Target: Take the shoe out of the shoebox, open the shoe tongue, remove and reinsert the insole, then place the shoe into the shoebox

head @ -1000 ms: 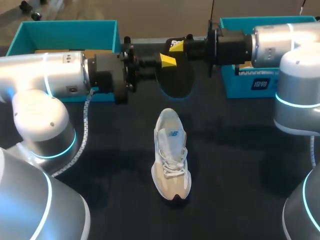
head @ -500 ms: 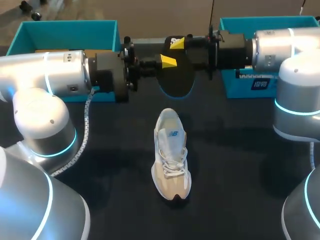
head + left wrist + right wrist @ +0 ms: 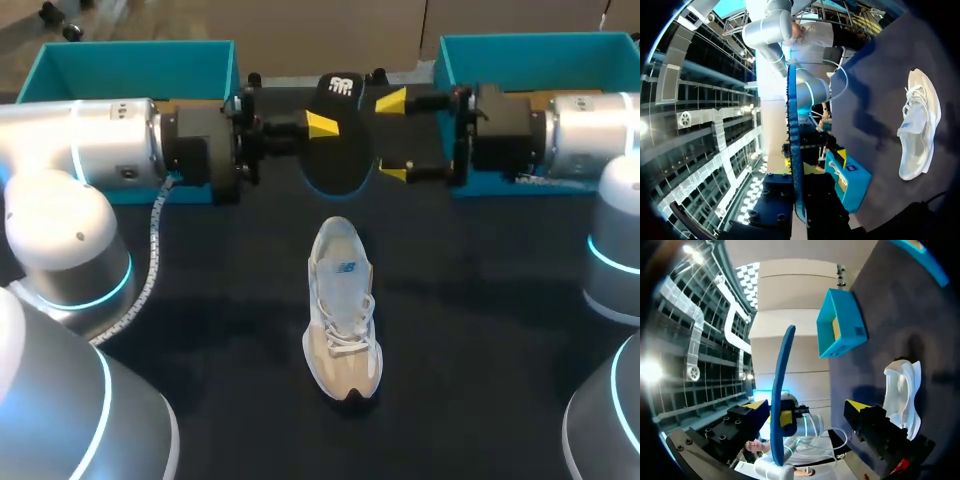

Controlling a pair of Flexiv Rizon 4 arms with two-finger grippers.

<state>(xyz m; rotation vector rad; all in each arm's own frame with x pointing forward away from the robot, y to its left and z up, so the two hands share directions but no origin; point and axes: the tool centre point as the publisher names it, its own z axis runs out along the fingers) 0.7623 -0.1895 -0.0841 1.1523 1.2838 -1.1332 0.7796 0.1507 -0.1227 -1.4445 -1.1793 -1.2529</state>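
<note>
A dark insole with a blue edge hangs in the air above the table's far middle. My left gripper is shut on its left side. In the left wrist view the insole stands edge-on, clamped in the left gripper. My right gripper is open at the insole's right side, its yellow tips wide apart. In the right wrist view the insole stands between the spread fingers of the right gripper, which do not hold it. The white and beige shoe lies on the black table, laces up.
A teal box stands at the back left behind my left arm, and another teal box at the back right behind my right arm. The shoe and a teal box also show in the wrist views.
My right gripper has opened, let go of the insole and drawn back to the right. The left gripper keeps the insole, which stays at about the same height.
</note>
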